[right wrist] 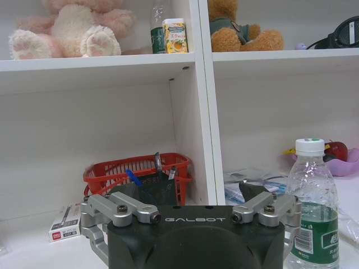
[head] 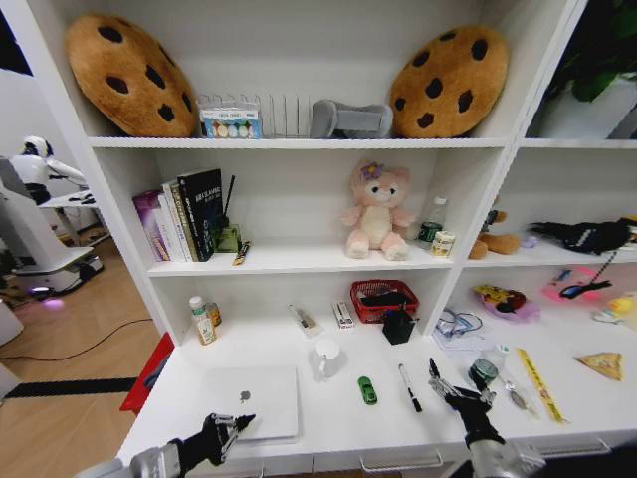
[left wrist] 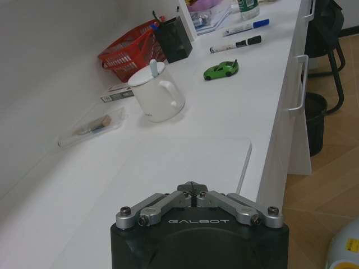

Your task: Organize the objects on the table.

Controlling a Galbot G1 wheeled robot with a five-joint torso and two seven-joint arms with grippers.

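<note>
I'm reading the silver-white laptop (head: 254,400) as lying closed and flat on the long white desk (head: 328,418) at its left front, its long side running along the desk edge. It is sitting directly beyond my left gripper (head: 231,430), which is hovering at the laptop's near edge with its fingers folded together, clenched on nothing. So I'm judging the left arm the nearer one for it. Further right, the white mug (head: 325,356), the green toy car (head: 367,389) and the black pen (head: 409,386) are lying well apart. My right gripper (head: 460,391) is hanging past the pen, fingers spread, beside the water bottle (right wrist: 312,208).
</note>
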